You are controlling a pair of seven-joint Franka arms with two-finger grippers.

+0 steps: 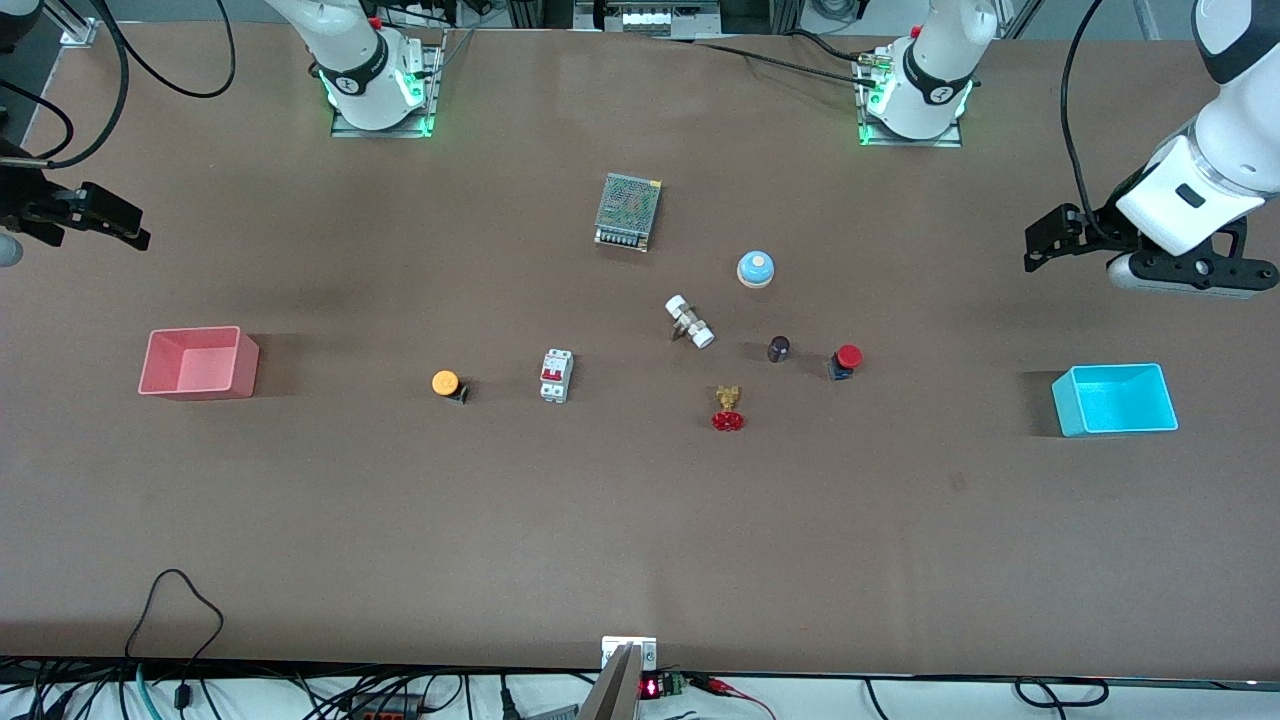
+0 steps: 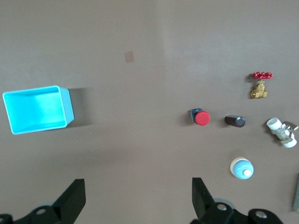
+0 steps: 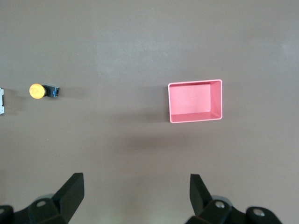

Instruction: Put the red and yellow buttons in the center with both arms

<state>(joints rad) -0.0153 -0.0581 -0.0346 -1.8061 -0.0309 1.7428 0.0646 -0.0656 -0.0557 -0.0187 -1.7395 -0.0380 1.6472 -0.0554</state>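
Note:
The red button point(image 1: 846, 360) lies on the brown table toward the left arm's end of the middle cluster; it also shows in the left wrist view point(image 2: 201, 117). The yellow button point(image 1: 447, 384) lies toward the right arm's end, beside a white breaker; it also shows in the right wrist view point(image 3: 39, 91). My left gripper point(image 1: 1042, 245) is open and empty, up over bare table by the light-blue bin; its jaws stand wide apart in its wrist view point(image 2: 138, 186). My right gripper point(image 1: 120, 222) is open and empty, up over bare table by the pink bin point(image 3: 136, 182).
A pink bin point(image 1: 198, 363) stands at the right arm's end, a light-blue bin point(image 1: 1115, 400) at the left arm's end. In the middle lie a mesh power supply point(image 1: 628, 210), blue bell point(image 1: 756, 268), white fitting point(image 1: 689, 321), dark cylinder point(image 1: 778, 348), breaker point(image 1: 556, 376), brass valve point(image 1: 728, 410).

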